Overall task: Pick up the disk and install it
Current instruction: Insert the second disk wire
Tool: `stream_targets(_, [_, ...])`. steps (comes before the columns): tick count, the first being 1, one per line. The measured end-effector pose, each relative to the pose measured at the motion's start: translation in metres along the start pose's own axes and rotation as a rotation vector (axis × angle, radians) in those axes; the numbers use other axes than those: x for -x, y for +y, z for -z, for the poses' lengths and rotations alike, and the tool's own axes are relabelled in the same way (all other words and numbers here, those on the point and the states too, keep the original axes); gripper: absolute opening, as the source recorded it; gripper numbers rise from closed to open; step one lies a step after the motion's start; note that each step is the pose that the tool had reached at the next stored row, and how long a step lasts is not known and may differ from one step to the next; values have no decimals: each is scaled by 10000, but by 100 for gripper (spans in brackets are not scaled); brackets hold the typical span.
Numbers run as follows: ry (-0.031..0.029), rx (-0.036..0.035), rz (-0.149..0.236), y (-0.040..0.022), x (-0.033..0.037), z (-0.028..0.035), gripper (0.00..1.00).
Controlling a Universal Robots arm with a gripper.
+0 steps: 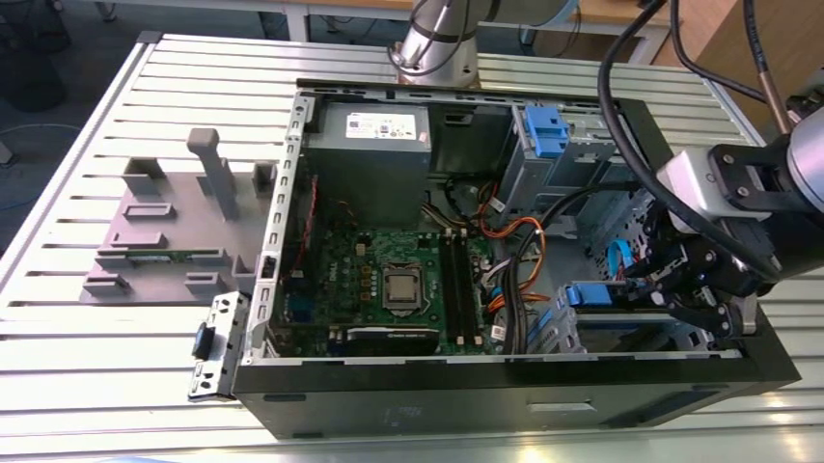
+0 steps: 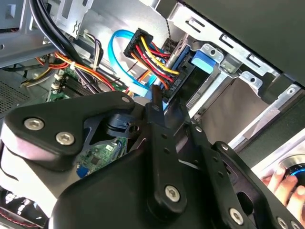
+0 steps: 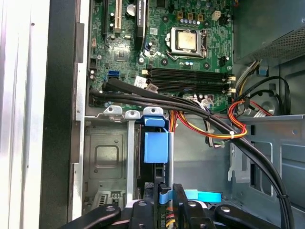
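The disk stands on edge in the drive cage at the front of the open computer case (image 1: 515, 400). Its blue bracket tab (image 3: 156, 148) pokes up between the cage's metal rails; the tab also shows in the exterior view (image 1: 595, 294) and in the second wrist view (image 2: 206, 61). My gripper (image 3: 166, 192) is at the disk's other end, its black fingers (image 3: 140, 210) close together on the thin edge. In the exterior view the gripper (image 1: 693, 294) hangs over the case's right side, just right of the blue tab.
Bundled black, orange and blue cables (image 3: 209, 119) cross the cage beside the disk. The motherboard (image 1: 386, 280) and power-supply box (image 1: 373, 130) fill the case. A second blue bracket (image 1: 547, 130) sits in the upper bay. A grey stand (image 1: 168, 227) is on the slatted table. A person's fingers (image 2: 281, 183) show.
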State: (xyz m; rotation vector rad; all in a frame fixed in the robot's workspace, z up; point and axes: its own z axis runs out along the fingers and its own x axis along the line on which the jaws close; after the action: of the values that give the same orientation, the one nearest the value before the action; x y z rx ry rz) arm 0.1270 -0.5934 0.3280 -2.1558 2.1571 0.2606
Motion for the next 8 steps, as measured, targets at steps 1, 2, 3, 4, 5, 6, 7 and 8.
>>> stream_targets(1, [0,0,0,0,0,0,30])
stream_targets(2, [2,0,0,0,0,2,30])
stream_targets(3, [5,0,0,1,2,10,30])
stream_targets(4, [3,0,0,2,6,31,30])
stream_targets(5, [1,0,0,4,11,61,30])
stream_targets(6, [-2,0,0,6,17,95,30])
stream_targets(7, [-1,0,0,8,23,131,30])
stream_targets(8, [-2,0,0,11,29,163,30])
